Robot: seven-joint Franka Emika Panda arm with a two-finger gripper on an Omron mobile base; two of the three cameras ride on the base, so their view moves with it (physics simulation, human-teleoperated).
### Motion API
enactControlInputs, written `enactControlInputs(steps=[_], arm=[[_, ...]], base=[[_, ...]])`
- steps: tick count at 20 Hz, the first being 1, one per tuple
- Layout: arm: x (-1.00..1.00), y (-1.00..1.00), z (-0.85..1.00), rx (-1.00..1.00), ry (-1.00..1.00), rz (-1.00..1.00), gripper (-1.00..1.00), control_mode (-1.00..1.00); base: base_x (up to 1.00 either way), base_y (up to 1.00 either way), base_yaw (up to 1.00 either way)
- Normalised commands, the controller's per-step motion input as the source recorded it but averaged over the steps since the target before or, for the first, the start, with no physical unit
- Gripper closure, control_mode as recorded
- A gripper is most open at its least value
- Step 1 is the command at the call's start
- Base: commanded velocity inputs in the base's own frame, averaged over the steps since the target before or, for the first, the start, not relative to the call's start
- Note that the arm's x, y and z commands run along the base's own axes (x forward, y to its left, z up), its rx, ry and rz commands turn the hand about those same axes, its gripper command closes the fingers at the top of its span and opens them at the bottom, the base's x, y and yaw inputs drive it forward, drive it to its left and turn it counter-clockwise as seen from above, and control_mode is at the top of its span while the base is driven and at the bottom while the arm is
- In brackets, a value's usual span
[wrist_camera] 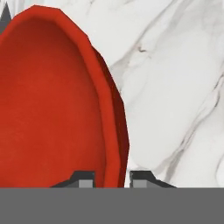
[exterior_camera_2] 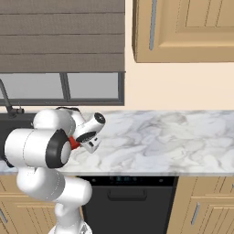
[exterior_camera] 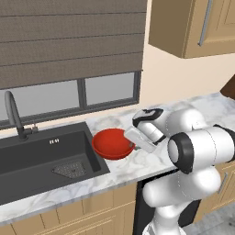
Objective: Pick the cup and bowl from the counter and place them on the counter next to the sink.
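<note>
Leftmost, in the left base view, the dark grey sink [exterior_camera: 41, 156] is set into the white marble surface [exterior_camera: 137, 167], with a tall curved tap [exterior_camera: 13, 114] behind it. Just beside the sink's right edge, the red bowl [exterior_camera: 112, 143] is seen resting on the surface. Further right, the claw [exterior_camera: 134, 146] is reached down to the bowl's right rim, with the white arm [exterior_camera: 197, 147] behind it. From the hand view, the bowl [wrist_camera: 52, 105] is shown with its rim running between the two fingertips [wrist_camera: 83, 178], one inside and one outside the wall; the claw [wrist_camera: 113, 179] is narrowly spread about the rim, and whether the rim is actually pinched cannot be told. In the right base view, a small part of the bowl [exterior_camera_2: 73, 143] is glimpsed behind the arm [exterior_camera_2: 41, 146].
</note>
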Motion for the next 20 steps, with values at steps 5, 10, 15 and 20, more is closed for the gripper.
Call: enactControlInputs(steps=[5,10,15,20], arm=[[0.0,0.0,0.01,0.0,-0.03,0.0,-1.0,-1.0],[0.0,-0.06,0.42,-0.03,-0.01,0.0,-1.0,-1.0],[-0.16,-0.39,0.69,0.0,0.0,0.0,-1.0,-1.0],[-0.41,-0.45,0.51,0.0,0.0,0.0,-1.0,-1.0]], base=[[0.0,0.0,0.0],[0.0,0.0,0.0],[0.0,0.0,0.0],[0.0,0.0,0.0]])
